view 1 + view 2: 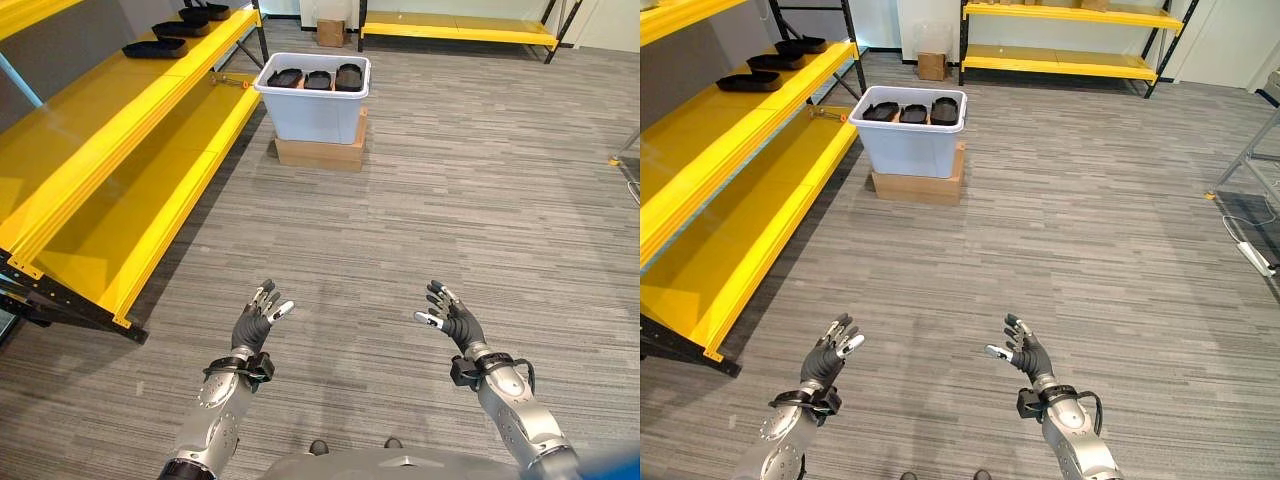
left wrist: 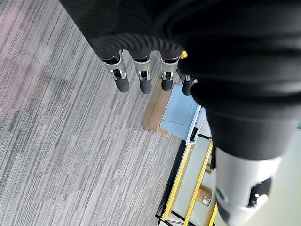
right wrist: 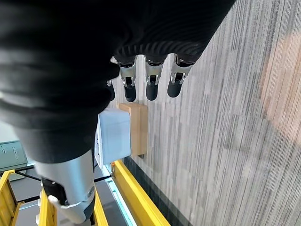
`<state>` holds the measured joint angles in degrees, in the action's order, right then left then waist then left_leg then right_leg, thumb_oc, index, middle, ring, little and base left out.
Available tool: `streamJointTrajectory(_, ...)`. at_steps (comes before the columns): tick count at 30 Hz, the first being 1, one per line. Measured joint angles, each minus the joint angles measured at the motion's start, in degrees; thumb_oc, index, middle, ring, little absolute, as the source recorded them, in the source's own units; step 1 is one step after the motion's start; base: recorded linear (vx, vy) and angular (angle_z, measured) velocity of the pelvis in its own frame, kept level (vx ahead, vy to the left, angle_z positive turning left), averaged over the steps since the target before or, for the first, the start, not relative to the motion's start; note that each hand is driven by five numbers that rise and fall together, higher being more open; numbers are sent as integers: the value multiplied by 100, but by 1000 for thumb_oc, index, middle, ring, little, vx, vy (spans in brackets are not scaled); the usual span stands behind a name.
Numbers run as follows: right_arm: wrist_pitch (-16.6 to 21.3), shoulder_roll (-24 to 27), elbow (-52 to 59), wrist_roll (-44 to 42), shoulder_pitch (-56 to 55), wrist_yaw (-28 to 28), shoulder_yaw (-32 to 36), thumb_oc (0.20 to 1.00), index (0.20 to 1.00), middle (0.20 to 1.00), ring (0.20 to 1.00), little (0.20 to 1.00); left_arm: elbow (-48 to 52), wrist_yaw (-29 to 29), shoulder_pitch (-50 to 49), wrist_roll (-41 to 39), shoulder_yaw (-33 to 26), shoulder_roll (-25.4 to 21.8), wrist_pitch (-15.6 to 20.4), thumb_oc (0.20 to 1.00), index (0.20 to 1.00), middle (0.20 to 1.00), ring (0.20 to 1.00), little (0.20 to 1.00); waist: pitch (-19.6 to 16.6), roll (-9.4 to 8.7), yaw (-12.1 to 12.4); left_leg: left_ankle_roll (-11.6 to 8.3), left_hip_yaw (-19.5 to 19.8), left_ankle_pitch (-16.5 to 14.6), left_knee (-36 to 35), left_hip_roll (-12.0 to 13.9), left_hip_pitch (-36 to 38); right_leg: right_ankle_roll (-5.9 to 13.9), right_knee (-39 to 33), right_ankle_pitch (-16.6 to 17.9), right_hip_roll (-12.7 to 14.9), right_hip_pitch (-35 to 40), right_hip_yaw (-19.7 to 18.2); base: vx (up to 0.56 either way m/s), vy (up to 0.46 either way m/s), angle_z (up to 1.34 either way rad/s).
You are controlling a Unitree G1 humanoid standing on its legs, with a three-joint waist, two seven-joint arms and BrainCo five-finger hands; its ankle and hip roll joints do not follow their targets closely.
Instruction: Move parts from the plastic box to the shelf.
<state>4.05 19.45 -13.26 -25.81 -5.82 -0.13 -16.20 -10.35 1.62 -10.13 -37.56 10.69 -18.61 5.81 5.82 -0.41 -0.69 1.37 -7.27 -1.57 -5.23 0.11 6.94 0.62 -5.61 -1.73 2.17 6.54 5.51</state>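
Both hands hover above the grey striped carpet floor [image 1: 450, 180], well apart from the work: the left hand [image 1: 256, 322] and the right hand [image 1: 453, 317] each have relaxed, spread fingers and hold nothing. Far ahead, the white plastic box [image 1: 313, 112] sits on a flat cardboard carton [image 1: 318, 153], holding three black moulded parts [image 1: 318, 79]. More black parts [image 1: 156, 47] lie on the long yellow metal shelf [image 1: 110, 120] just beside the box

The yellow shelf [image 1: 120, 150] is cut off by the left and top edges of the head views, so its full length cannot be seen. The black parts [image 1: 318, 79] in the white plastic box [image 1: 312, 112] are seen only from above, their lower portions hidden by the box walls, and their exact shape is too small to tell. The cardboard box [image 1: 320, 153] under it is largely covered.
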Motion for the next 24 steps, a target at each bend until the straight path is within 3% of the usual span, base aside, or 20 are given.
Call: streamJointTrajectory(24, 0, -1, 32, -1, 72, -5, -3, 1000, 1000, 1000, 1000, 1000, 13, 6, 50, 72, 11, 4, 1, 1000, 1000, 1000, 1000, 1000, -25, 173, -3, 14, 90, 10, 25, 1, -50, -1, 4, 2, -2, 16, 40, 3, -10, 1)
